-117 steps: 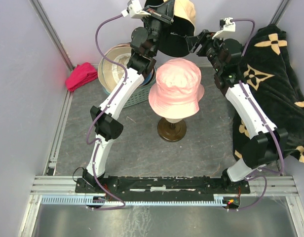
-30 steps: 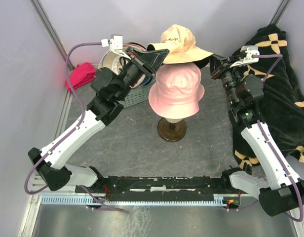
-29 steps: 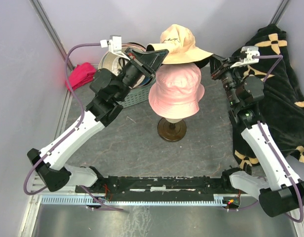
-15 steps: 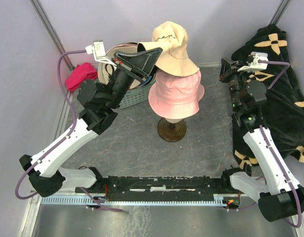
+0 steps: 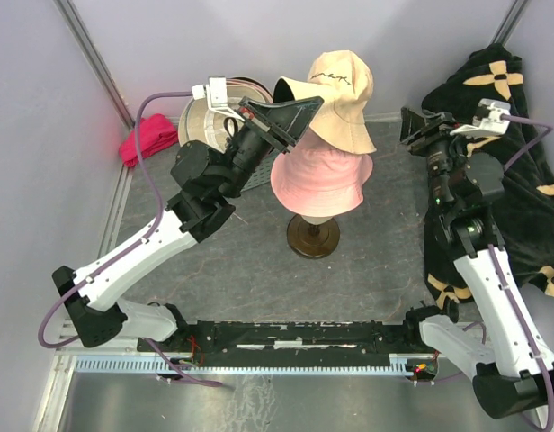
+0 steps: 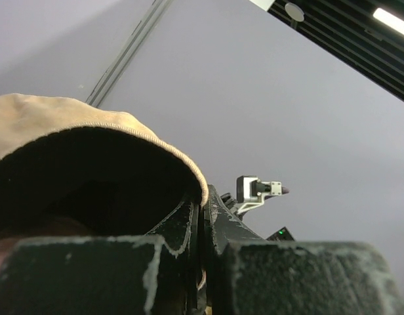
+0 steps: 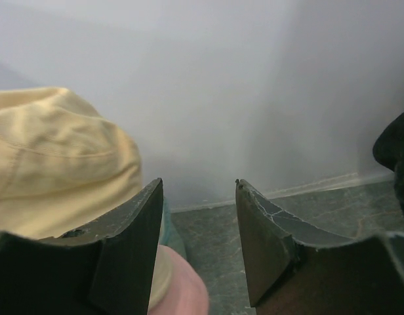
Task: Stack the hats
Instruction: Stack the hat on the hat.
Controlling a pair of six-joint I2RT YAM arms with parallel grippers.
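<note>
Tan hat [image 5: 342, 99], tilted, crown toward upper right, brim slanting over pink hat [image 5: 322, 175]. Left brim edge pinched in left gripper [image 5: 313, 103]; right gripper [image 5: 410, 129] parted, empty, far right.

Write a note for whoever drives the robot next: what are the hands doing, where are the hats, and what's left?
The left hand is shut on the brim of the tan hat.
The right hand is open and empty, off to the right of the hats.
The pink hat sits on the stand. The tan hat hangs tilted over its crown, not pulled down. A cream hat waits at back left.
Done: pink on the stand.
Left: seat the tan hat, let go, then add the cream one.
</note>
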